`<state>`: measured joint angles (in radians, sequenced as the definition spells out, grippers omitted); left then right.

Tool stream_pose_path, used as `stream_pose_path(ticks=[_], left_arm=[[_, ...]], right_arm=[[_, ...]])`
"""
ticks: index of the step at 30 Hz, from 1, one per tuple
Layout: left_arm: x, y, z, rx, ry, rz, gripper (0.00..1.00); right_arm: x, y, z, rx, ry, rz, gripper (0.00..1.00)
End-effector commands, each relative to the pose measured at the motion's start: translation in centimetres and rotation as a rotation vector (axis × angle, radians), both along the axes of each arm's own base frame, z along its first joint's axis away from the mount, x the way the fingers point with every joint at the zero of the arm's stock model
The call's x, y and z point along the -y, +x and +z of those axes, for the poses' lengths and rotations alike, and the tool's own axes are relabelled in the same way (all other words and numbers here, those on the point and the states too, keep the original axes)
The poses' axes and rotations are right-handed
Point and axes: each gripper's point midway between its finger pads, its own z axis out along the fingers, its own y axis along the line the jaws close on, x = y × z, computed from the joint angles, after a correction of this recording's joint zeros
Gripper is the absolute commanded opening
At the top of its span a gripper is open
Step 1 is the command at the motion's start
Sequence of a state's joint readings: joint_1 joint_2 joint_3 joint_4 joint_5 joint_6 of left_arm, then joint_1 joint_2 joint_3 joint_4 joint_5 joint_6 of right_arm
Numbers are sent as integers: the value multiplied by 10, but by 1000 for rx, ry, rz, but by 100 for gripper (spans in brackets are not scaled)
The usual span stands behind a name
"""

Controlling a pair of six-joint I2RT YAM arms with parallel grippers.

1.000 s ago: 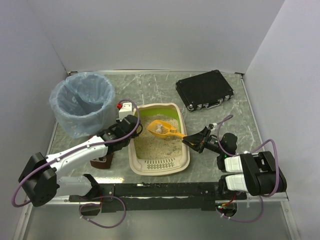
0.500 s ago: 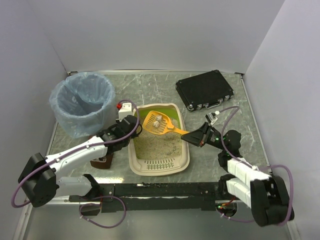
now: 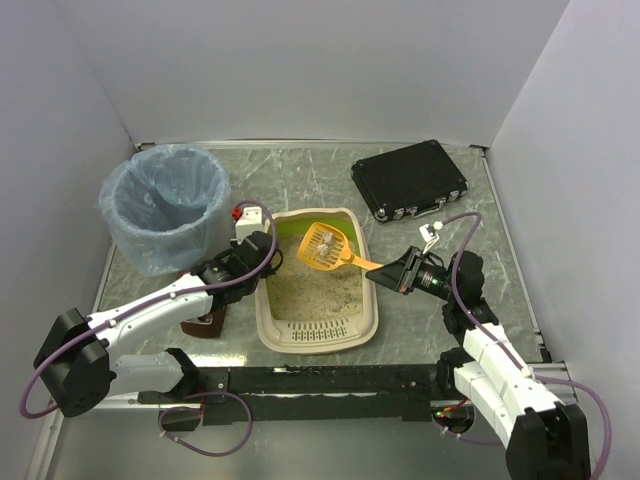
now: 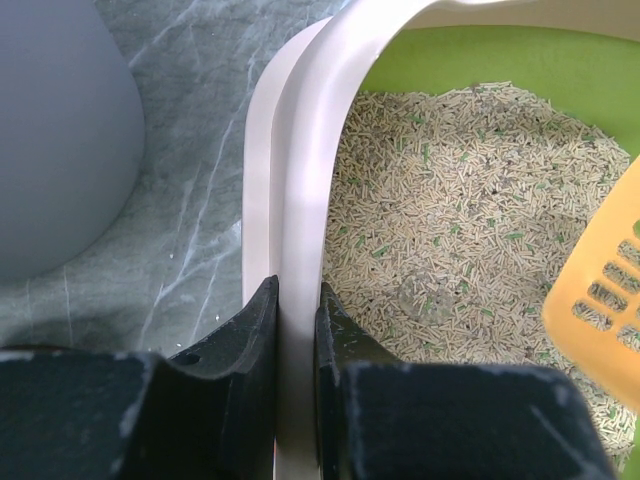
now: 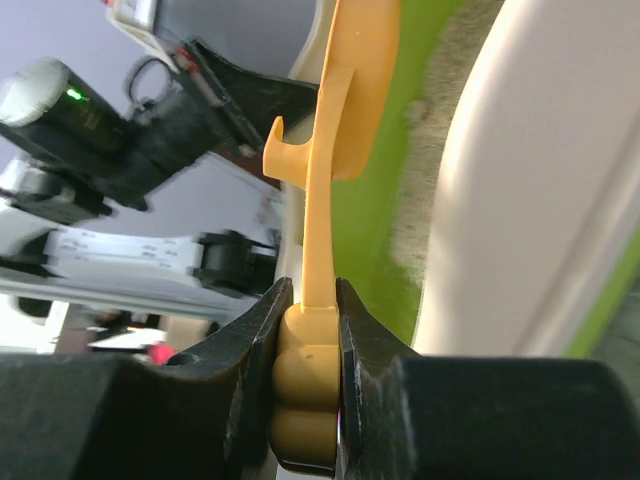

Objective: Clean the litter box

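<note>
Centrally in the overhead view, the litter box [image 3: 318,328] sits on the bench [image 3: 300,170] with sandy granules inside, and the left fingers [image 4: 255,340] are pinched narrowly on its left rim. Meanwhile the right fingers [image 5: 250,340] clamp the handle of an orange slotted scoop [image 3: 325,247], whose head hangs over the box's far end, toward the upper frame.
</note>
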<state>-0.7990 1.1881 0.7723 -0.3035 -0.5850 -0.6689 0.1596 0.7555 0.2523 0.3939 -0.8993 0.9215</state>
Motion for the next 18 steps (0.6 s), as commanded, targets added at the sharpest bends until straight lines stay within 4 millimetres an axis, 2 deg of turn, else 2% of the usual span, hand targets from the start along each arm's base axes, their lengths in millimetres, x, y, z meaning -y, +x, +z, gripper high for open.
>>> stream_pose_path(ticks=[1,4,5,8,10,13,15,18], left_arm=[[23,22,74,199,-259,37,1],[25,21,76,192,-266,27,8],[26,20,75,188,-268,19,11],[27,17,74,180,-267,3,24],[27,15,74,172,-261,-8,36],[28,10,77,178,-266,-44,63],[29,8,83,199,-273,-76,73],[21,5,81,187,-241,-58,87]], right_arm=[[7,9,16,140,-151,-37,0],[1,4,17,43,-76,-6,0],[-2,5,25,62,-39,7,0],[-7,2,22,-26,22,38,0],[-6,6,23,-46,22,19,0],[-2,14,29,-79,-2,-29,0],[-1,20,37,-102,-12,-55,0],[-5,18,46,-122,12,-13,0]])
